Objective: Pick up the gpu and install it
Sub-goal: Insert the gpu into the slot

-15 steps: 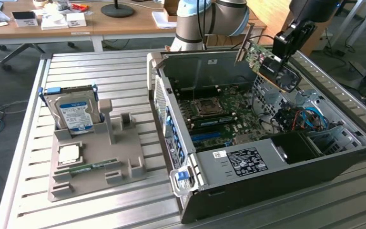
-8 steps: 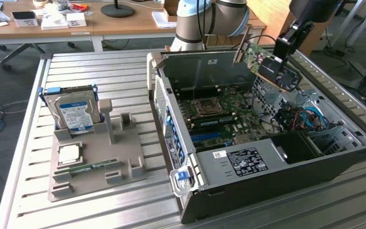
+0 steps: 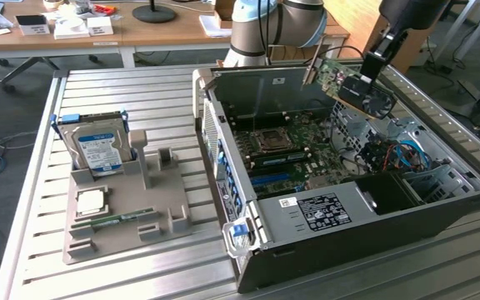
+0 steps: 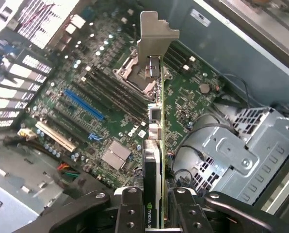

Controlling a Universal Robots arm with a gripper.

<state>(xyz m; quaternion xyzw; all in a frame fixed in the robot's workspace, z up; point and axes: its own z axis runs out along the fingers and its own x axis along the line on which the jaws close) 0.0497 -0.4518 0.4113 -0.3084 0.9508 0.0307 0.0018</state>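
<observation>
Green circuit board and a black fan shroud were pinched between the fingers of the end effector (image 3: 375, 62). The gpu (image 3: 359, 92) was thus held in the air over the open computer case (image 3: 215, 144), with its silvery bracket (image 4: 156, 36) pointed away from the end effector. Below it the motherboard (image 4: 110, 97) was exposed, and the blue slot (image 4: 84, 105) was set off to one side of the card's line. The carry would be judged well done with the card held square to that slot and firmly pinched. Open room was seen over the board. The drive cage (image 4: 241, 150), the loose cables (image 4: 193, 145) beside the card and the case walls were the edges to be watched.
</observation>
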